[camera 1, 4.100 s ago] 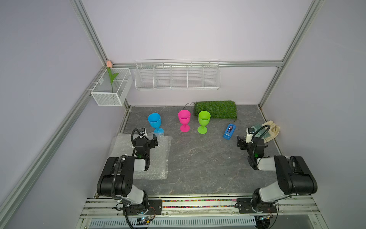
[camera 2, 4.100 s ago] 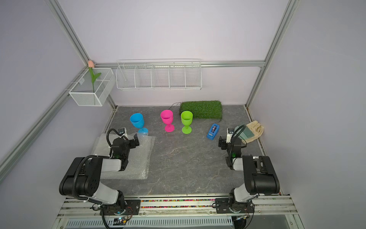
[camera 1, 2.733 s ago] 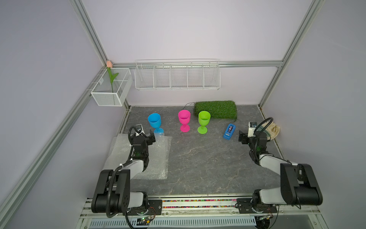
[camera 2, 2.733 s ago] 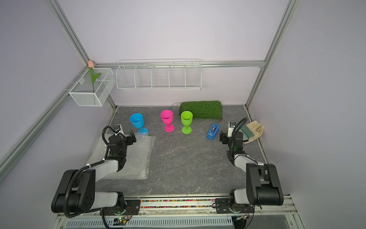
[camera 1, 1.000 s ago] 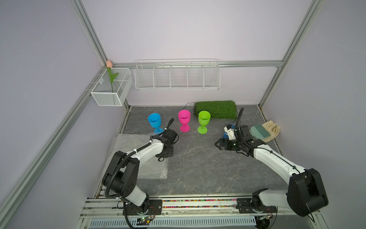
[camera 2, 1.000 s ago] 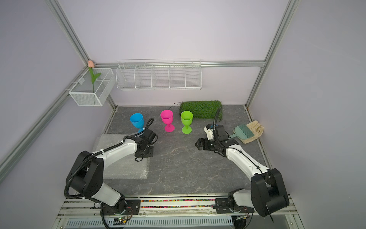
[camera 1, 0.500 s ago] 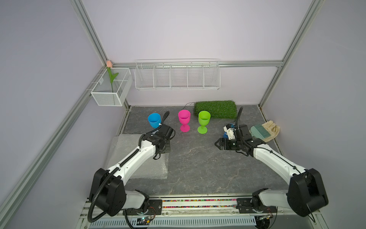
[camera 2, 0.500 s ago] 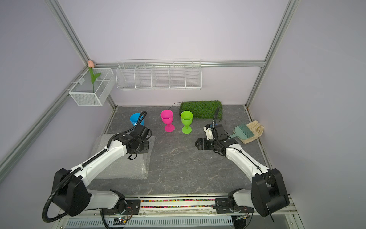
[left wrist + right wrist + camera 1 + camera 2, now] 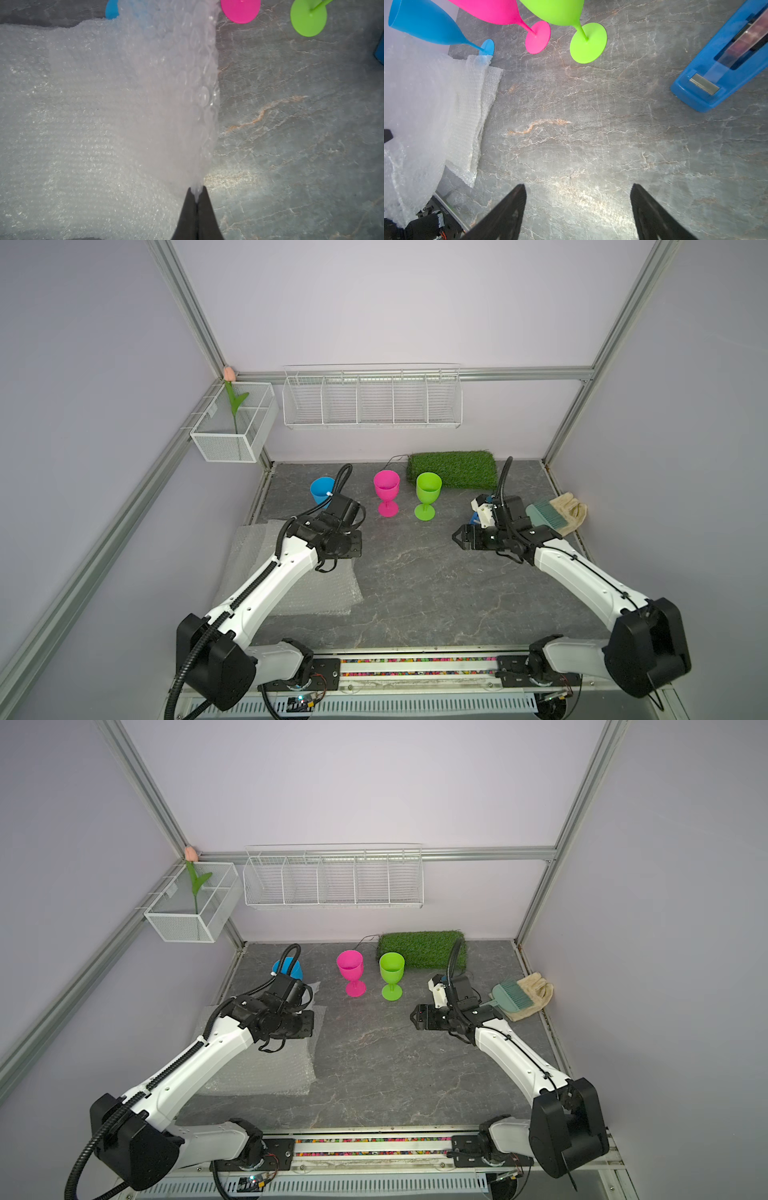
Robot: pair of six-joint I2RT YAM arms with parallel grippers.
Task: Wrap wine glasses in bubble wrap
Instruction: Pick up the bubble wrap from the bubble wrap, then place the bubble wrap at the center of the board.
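My left gripper is pinching a corner of the bubble wrap. From above, the blue glass stands near, at its 11 o'clock. My right gripper is spread, empty and farther off.

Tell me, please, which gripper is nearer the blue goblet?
Left. The left gripper, pinching bubble wrap, sits near the blue goblet; the right gripper is far off, beyond the green goblet.

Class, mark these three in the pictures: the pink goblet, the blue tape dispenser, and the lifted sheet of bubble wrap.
pink goblet (image 9: 386, 491): in a top view, on the outside of its bowl.
tape dispenser (image 9: 702, 64): right wrist view, on its blue body.
bubble wrap (image 9: 166, 93): left wrist view, on the lifted sheet's middle.
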